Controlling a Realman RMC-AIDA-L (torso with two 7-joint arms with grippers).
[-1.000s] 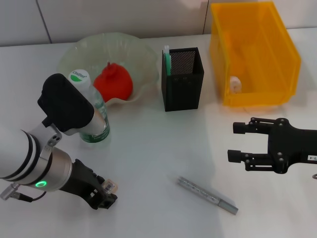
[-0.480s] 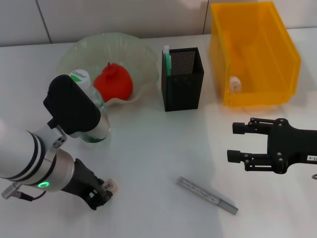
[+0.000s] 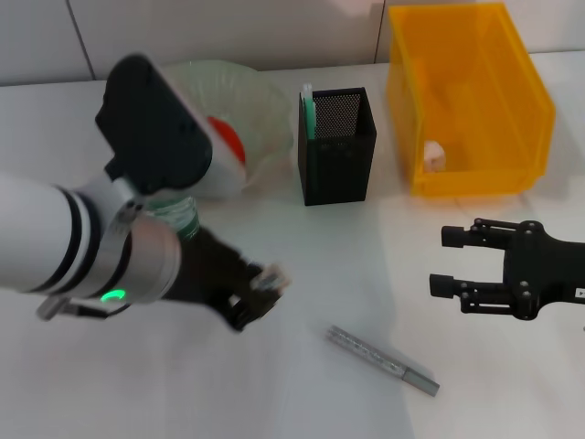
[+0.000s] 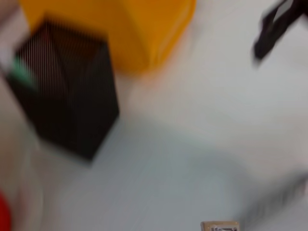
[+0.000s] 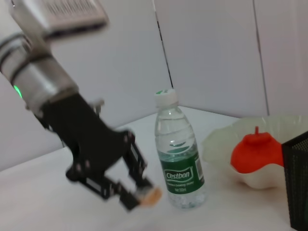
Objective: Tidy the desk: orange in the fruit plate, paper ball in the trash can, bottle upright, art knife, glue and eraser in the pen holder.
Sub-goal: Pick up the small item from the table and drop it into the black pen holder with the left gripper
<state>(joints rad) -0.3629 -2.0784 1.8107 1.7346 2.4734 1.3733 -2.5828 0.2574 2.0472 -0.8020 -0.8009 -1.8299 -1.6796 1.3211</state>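
Note:
My left gripper [image 3: 260,291] hangs above the table's middle, shut on the small eraser [image 3: 272,277], which the right wrist view shows between the fingertips as a tan block [image 5: 149,196]. The black mesh pen holder [image 3: 336,146] stands beyond it with a green-and-white glue stick [image 3: 308,108] inside. The grey art knife [image 3: 382,360] lies flat on the table at the front. The bottle [image 5: 179,159] stands upright, mostly hidden behind my left arm in the head view. The orange [image 5: 255,149] rests in the fruit plate [image 3: 251,91]. My right gripper [image 3: 444,261] is open and empty at the right.
The yellow trash can [image 3: 471,101] stands at the back right with the paper ball [image 3: 433,155] inside. My left forearm covers much of the table's left half.
My left gripper has risen from the front left of the table and swung right toward the pen holder, carrying the eraser. The right gripper shifted slightly right.

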